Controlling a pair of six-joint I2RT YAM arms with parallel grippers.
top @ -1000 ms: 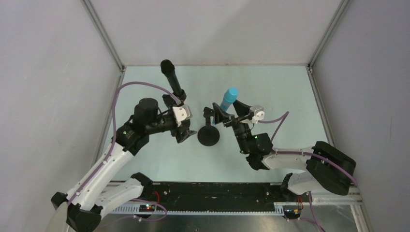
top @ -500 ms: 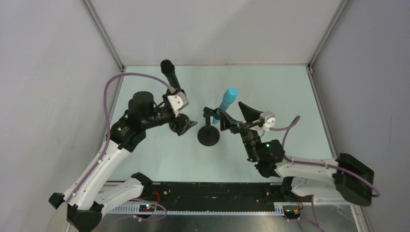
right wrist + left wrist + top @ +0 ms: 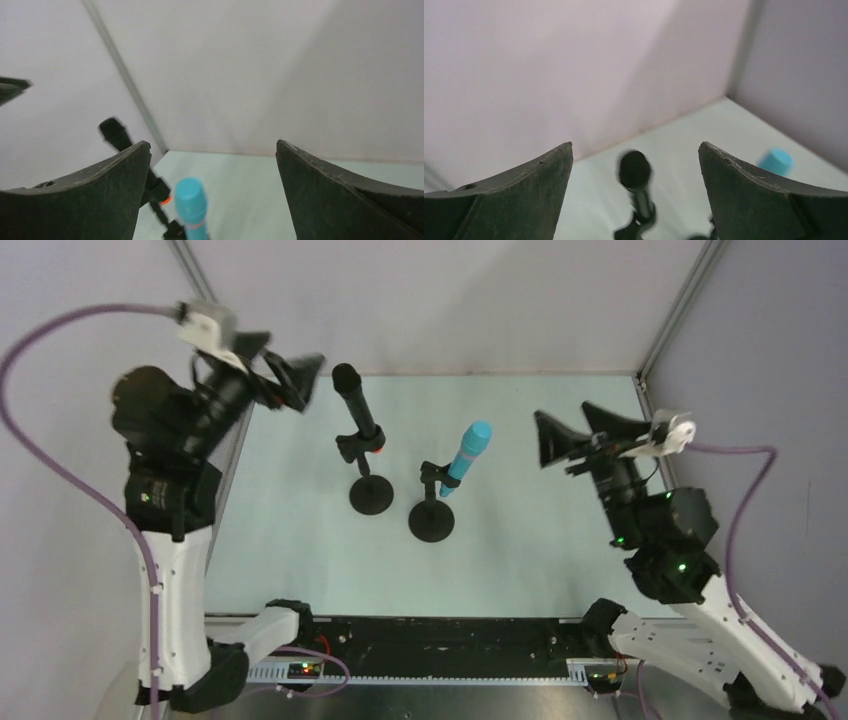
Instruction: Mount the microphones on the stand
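The black microphone [image 3: 354, 405] with an orange-red end [image 3: 378, 450] sits tilted in the clip of the left stand [image 3: 371, 494]. The turquoise microphone [image 3: 468, 455] leans in the clip of the right stand [image 3: 431, 521]. My left gripper [image 3: 293, 367] is open, raised near the back left corner, well apart from the black microphone [image 3: 634, 170]; nothing lies between its fingers [image 3: 635, 145]. My right gripper [image 3: 561, 411] is open too, raised to the right of the turquoise microphone [image 3: 190, 202], and nothing is held in it [image 3: 213, 142].
Grey enclosure walls with metal corner posts [image 3: 213, 310] [image 3: 672, 315] close in the pale green table [image 3: 560, 530] on three sides. A black rail [image 3: 440, 645] runs along the near edge between the arm bases.
Both arms have drawn up and away from the stands, the left to the back left, the right to the right. The right gripper opened off the turquoise microphone, which stays in its clip.
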